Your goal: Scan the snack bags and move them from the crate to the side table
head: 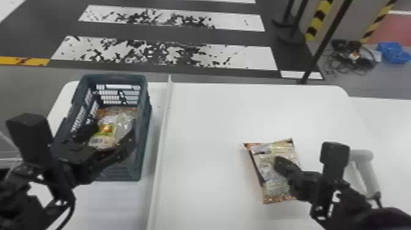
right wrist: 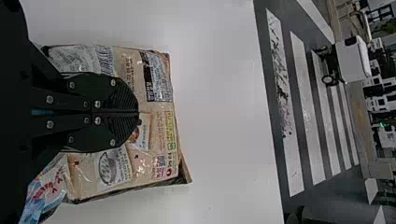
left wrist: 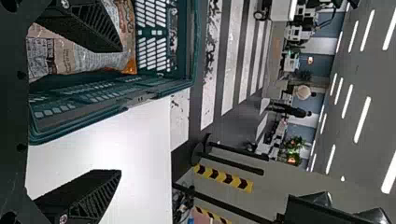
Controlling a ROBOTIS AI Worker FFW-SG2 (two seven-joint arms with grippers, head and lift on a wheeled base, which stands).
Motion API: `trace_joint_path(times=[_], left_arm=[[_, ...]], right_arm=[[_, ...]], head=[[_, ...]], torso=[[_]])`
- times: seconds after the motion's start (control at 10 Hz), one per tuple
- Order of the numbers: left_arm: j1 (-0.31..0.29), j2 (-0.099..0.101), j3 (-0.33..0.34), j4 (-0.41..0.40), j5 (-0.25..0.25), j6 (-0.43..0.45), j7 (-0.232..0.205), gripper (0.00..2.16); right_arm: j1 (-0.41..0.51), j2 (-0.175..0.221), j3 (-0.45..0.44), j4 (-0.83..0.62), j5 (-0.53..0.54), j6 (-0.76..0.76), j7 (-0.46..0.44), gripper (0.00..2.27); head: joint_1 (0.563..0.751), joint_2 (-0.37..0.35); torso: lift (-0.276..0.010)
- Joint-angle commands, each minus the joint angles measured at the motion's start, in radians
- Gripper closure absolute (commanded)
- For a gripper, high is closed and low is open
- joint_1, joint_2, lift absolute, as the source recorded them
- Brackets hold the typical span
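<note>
In the head view my left gripper is above the crate, over a snack bag inside it. The left wrist view has this left gripper wide open, with the crate and the bag near one finger and nothing gripped. My right gripper is at the middle of another snack bag, over the table's right part. Seen from the right wrist, the right gripper is shut on this bag, its fingers covering the pinched spot.
A light-grey handheld scanner stands on the white table, just right of the right gripper. A raised pale strip runs between the crate and the right-hand bag. Dark posts stand on the floor behind the table.
</note>
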Motion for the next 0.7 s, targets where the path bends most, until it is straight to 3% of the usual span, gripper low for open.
trace_joint_path(times=[0.0,0.3,0.6], left_arm=[[0.003,0.000,0.000,0.002,0.000,0.000,-0.002,0.07],[0.003,0.000,-0.009,0.003,0.000,-0.003,-0.008,0.07],[-0.003,-0.001,-0.018,0.008,-0.002,-0.003,-0.008,0.07]], right_arm=[[0.005,0.020,0.024,0.009,0.030,0.000,-0.050,2.19],[0.024,0.020,-0.012,0.003,0.043,-0.003,-0.154,2.19],[0.056,0.020,-0.068,-0.034,0.016,-0.016,-0.148,2.19]], head=[[0.695,-0.056],[0.695,-0.074],[0.695,-0.151]], torso=[[-0.087],[-0.087],[-0.087]])
